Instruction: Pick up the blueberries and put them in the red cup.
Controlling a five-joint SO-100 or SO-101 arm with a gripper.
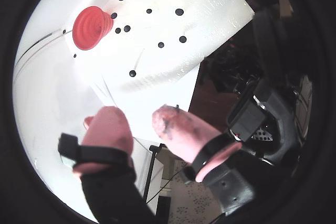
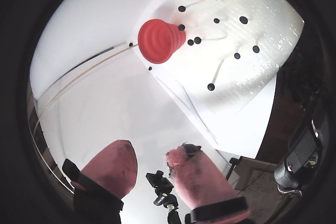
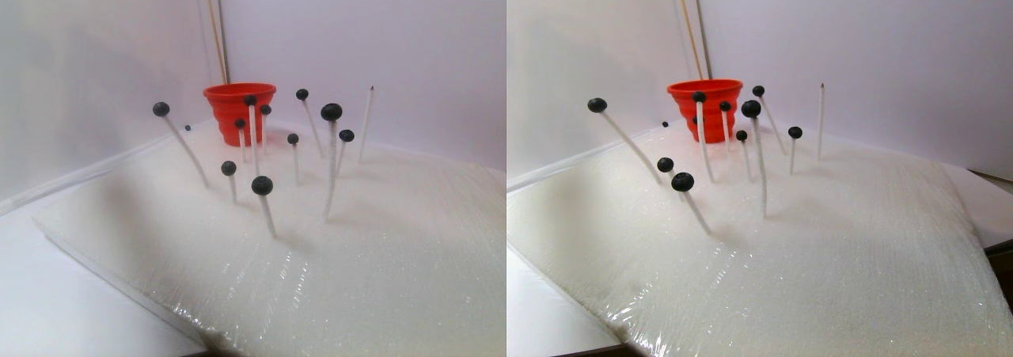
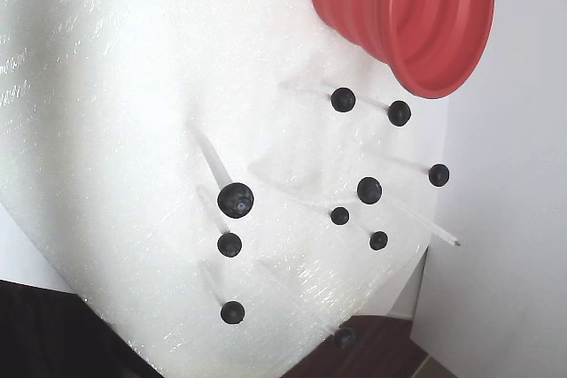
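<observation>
Several blueberries (image 3: 262,185) sit on the tips of thin white sticks stuck in a white foam pad (image 3: 380,246). One berry (image 4: 235,199) is clearly larger than the rest. The red cup (image 3: 237,108) stands upright at the pad's far corner, ribbed and wide-rimmed (image 4: 416,15). In both wrist views my gripper (image 1: 135,114) (image 2: 153,149) hangs well clear of the pad, with the cup (image 1: 92,27) (image 2: 160,40) and the berries (image 1: 132,73) (image 2: 210,86) far beyond its pink fingers. It is open with nothing between them. The stereo pair and fixed views do not show it.
One pointed stick (image 3: 366,119) carries no berry. White walls close the back and left of the pad, with a thin rod (image 3: 212,24) in the corner. A camera tripod (image 2: 160,184) and dark equipment (image 1: 262,114) lie beyond the pad's edge.
</observation>
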